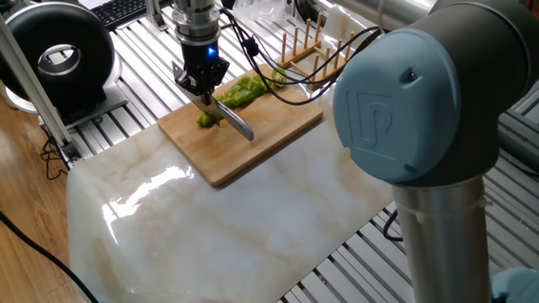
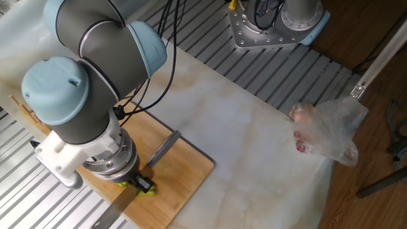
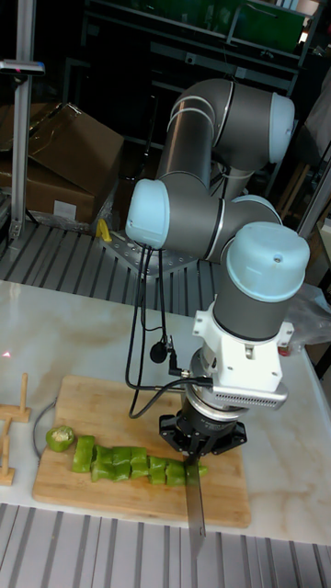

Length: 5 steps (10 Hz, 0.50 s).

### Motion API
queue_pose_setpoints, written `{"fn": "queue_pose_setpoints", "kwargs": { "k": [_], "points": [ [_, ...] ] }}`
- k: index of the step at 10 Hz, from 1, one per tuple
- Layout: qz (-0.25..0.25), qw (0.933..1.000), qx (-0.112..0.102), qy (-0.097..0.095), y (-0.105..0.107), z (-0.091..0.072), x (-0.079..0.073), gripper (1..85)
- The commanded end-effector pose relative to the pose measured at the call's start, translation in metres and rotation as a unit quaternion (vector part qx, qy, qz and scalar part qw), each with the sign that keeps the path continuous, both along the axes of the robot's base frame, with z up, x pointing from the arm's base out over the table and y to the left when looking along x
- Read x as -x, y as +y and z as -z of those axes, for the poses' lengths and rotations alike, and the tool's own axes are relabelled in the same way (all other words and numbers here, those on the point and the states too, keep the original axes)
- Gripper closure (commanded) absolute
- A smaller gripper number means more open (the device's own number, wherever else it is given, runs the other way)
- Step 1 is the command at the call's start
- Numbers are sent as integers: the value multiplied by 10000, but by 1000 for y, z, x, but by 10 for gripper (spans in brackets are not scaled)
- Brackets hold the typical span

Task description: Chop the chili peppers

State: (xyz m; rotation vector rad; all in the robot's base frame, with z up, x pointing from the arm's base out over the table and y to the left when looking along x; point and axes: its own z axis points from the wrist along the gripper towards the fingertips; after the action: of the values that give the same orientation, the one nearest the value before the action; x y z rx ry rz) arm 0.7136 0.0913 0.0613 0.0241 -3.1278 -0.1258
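Chili peppers [image 3: 129,462] look soft and light; gripper [image 1: 205,90] is clamped on knife [image 1: 233,119], blade pressing down.

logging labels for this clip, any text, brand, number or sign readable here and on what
"UR" embossed logo, on the arm's blue joint cap; it is the only mark that reads.
Cardboard box: no print can be made out.
Keyboard: keys too small to read.
Cutting board and knife: no markings show.

Arm [image 3: 221,220]: grey cylindrical links, light-blue joint caps with embossed logo, white wrist flange, black gripper [image 3: 195,443], black cables.
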Motion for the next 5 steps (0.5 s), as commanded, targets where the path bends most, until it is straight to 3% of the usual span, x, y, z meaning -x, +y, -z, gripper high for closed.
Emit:
{"fn": "queue_pose_setpoints", "kwargs": {
  "k": [1,3,5],
  "points": [
    [63,9999,-25,-90,2,3,-5,843],
    [42,9999,-102,-107,1,6,-8,843],
    [-12,9994,-347,66,0,-6,-9,843]
  ]
}}
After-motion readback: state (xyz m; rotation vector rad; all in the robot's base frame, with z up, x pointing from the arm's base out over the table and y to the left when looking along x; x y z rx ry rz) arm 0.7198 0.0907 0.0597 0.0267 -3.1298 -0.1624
